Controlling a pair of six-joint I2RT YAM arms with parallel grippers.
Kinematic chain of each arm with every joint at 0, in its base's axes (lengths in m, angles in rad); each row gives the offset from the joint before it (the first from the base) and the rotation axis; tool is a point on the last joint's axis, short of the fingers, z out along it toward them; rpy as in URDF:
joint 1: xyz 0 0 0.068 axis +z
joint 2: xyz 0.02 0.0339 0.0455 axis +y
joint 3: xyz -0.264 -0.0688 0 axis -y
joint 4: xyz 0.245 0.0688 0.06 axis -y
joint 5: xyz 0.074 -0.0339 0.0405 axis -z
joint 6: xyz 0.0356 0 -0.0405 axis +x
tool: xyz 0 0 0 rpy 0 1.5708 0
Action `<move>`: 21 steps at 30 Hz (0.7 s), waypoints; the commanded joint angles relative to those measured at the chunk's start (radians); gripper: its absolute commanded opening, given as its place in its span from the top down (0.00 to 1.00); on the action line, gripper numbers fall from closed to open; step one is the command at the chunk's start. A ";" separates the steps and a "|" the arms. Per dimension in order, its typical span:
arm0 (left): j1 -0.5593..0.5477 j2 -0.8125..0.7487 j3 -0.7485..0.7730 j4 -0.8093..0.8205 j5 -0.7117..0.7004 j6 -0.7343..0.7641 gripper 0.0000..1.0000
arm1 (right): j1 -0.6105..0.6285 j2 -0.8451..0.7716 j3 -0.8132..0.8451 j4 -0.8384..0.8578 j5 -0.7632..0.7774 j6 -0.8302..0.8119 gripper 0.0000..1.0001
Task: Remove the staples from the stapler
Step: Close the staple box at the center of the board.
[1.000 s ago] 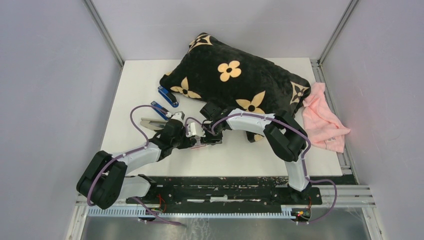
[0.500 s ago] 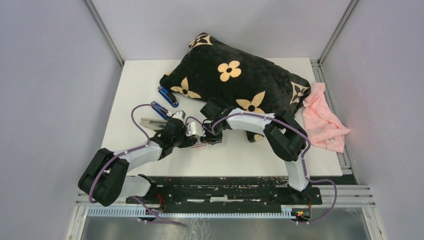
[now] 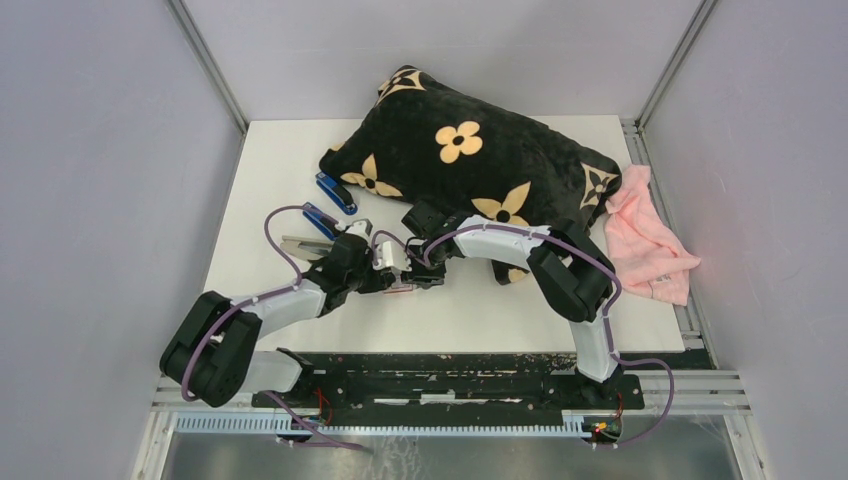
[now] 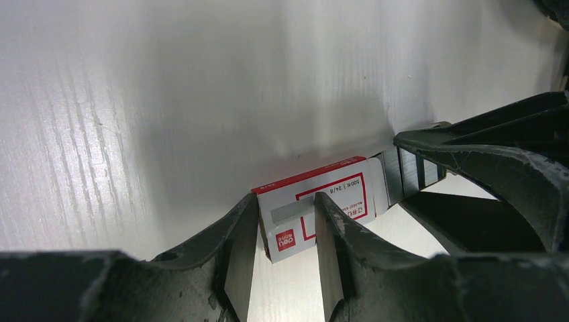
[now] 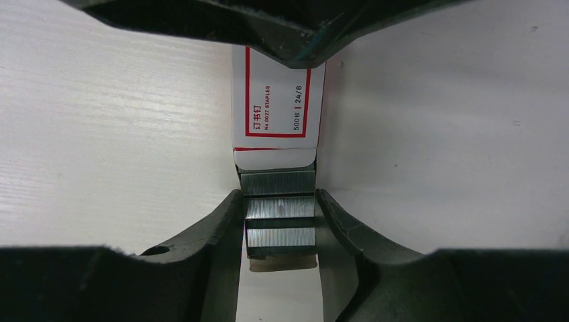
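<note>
Your left gripper (image 4: 285, 198) is closed down narrow on the near end of the small white-and-red box (image 4: 339, 191), which lies flat on the white table (image 4: 134, 100). One finger (image 4: 235, 255) sits against the box's end edge and the other (image 4: 332, 248) overlaps its printed face, so you cannot tell how firmly it pinches. Out of the box's far end, away from those fingers, the staples (image 4: 401, 176) stick out as a grey ribbed block, and your right gripper (image 5: 278, 194) has hold of them. In the right wrist view its two fingers press on the block's two long sides, jaws partly closed to just that width. The block runs from the fingertips back toward the palm, and the box's open flap sits just ahead of the tips. The two grippers meet nose to nose with the box between them. In the top view, a blue stapler (image 3: 336, 193) and a second blue stapler (image 3: 318, 220) lie beyond your left gripper, apart from both sets of fingers, beside a black flowered pillow (image 3: 470, 160).
</note>
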 commanded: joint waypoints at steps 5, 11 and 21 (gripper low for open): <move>-0.008 0.069 -0.029 -0.136 0.042 0.042 0.56 | -0.016 0.044 0.022 0.054 0.043 0.015 0.60; -0.008 0.075 -0.027 -0.139 0.042 0.042 0.56 | -0.024 0.050 0.028 0.052 0.039 0.029 0.60; -0.009 0.079 -0.025 -0.140 0.042 0.042 0.57 | -0.035 0.053 0.048 0.019 -0.013 0.065 0.63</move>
